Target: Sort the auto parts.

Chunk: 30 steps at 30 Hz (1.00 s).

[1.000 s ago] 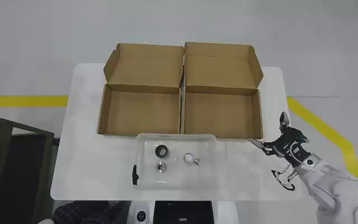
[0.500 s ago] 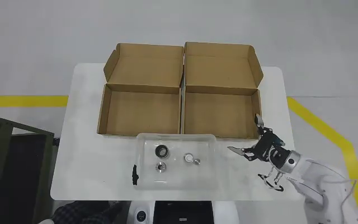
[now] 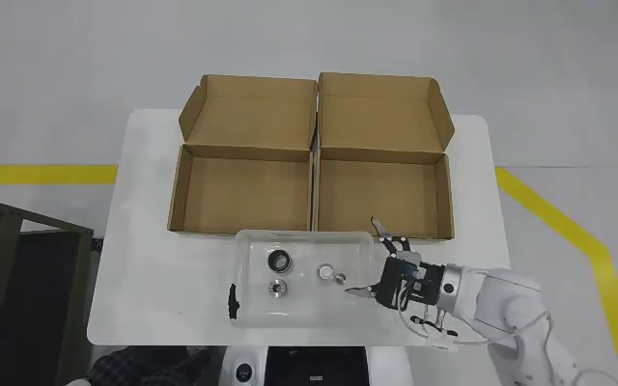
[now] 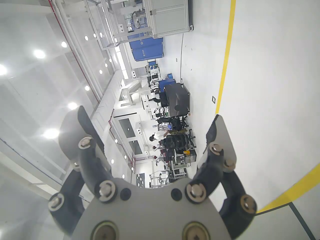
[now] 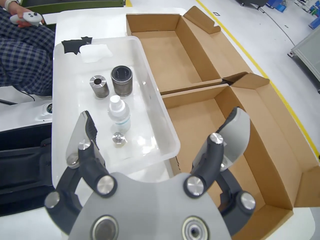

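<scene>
ideally the wide-spread right gripper (image 5: 162, 116) is lowered over the small steel fitting (image 5: 118, 139) in the clear tray (image 5: 157, 89), the spray bottle (image 5: 119, 116) beside it left untouched.

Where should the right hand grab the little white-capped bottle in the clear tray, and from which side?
Likely from above, closing across its round body below the cap: the bottle stands upright in the tray, whose walls hinder a level approach, and a metal fitting sits close beside it.
</scene>
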Available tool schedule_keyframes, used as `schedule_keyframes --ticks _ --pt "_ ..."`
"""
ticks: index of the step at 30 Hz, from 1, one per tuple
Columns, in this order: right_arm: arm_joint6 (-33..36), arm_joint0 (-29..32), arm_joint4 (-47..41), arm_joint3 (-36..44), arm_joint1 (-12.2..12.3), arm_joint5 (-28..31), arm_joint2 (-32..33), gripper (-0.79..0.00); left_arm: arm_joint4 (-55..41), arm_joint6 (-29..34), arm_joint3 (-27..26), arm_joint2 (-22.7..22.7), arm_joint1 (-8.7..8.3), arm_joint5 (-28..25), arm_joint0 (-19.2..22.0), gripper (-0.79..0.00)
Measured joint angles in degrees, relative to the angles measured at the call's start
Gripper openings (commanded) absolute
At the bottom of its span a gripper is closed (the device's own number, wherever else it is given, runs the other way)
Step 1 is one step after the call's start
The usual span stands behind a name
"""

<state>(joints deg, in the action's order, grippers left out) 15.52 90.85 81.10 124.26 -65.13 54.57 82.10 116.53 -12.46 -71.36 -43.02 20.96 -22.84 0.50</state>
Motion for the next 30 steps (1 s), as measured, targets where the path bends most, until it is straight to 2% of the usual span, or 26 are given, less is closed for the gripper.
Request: schedule_keyframes --ticks 13,30 --pt "3.6 -5.1 4.9 -2.8 0.1 -0.4 -9.9 0.000 0.0 0.0 0.0 0.0 0.00 0.0 0.0 0.000" --pt "7.9 -8.7 6.7 -7.7 0.1 -2.3 -17.5 0.000 0.0 0.0 0.0 0.0 0.00 0.0 0.0 0.000"
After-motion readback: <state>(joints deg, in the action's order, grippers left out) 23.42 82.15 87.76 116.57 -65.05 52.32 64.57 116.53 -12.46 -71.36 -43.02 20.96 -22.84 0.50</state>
